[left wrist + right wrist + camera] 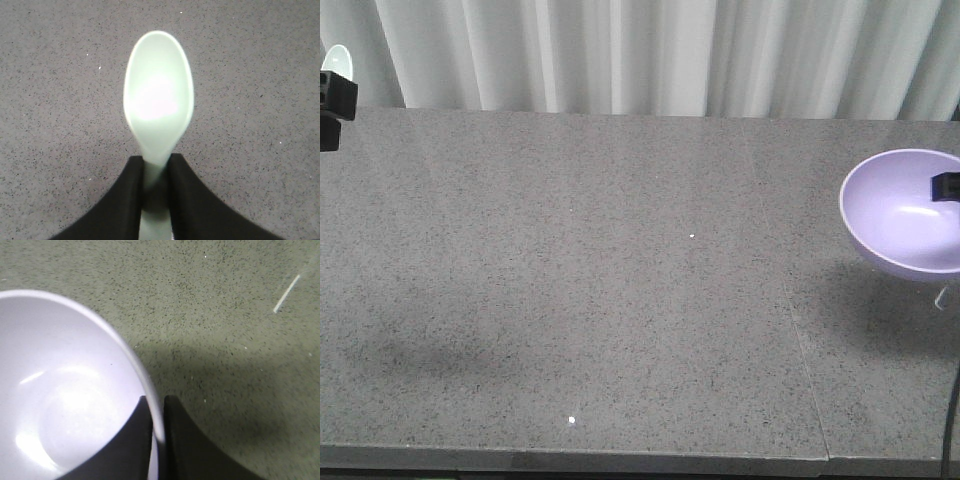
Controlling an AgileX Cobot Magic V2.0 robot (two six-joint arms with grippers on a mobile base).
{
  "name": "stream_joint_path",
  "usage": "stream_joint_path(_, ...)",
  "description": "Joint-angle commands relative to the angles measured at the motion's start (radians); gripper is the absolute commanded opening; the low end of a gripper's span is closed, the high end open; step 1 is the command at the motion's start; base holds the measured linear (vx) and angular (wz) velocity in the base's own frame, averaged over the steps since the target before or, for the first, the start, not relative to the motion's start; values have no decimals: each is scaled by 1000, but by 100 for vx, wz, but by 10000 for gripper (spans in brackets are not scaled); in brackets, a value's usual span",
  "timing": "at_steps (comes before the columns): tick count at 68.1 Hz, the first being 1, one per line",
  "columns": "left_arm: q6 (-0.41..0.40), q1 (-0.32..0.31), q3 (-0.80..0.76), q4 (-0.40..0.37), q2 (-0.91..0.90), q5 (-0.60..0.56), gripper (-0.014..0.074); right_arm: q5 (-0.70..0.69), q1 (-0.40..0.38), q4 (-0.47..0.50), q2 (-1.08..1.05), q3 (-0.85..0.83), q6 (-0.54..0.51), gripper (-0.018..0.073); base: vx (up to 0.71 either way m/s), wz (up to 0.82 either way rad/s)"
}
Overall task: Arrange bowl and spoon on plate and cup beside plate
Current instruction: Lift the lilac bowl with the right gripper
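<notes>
Left wrist view: left gripper [156,172] closed on the spoon [158,95] by its handle at bottom centre, right gripper [159,415] pinching the bowl [65,400] by its rim at lower centre of its own view, and both look like light, stiff, probably slick plastic, so these are sensible holds.

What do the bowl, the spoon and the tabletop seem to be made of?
The bowl: probably smooth lavender plastic, with soft glossy highlights inside. The spoon: likely pale mint plastic, with a bright sheen on its head. The tabletop: grey speckled stone or an imitation of it, matte, with a visible seam.
</notes>
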Motion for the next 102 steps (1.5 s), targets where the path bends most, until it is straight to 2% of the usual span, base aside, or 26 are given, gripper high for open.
stream_joint_path(1, -4, -7, -22, -3, -22, -50, -6, 21, -2, -5, -104, -26, -13, -11, 0, 0)
stream_joint_path(18, -4, -7, -22, -3, -22, -50, -6, 136, -2, -6, -261, -26, -13, -11, 0, 0)
stream_joint_path(31, -4, -7, -22, -3, -22, -50, -6, 141, -2, -8, -327, -26, -13, -11, 0, 0)
stream_joint_path(102, -4, -7, -22, -3, -22, -51, -6, 165, -2, -4, -333, -21, -11, -11, 0, 0)
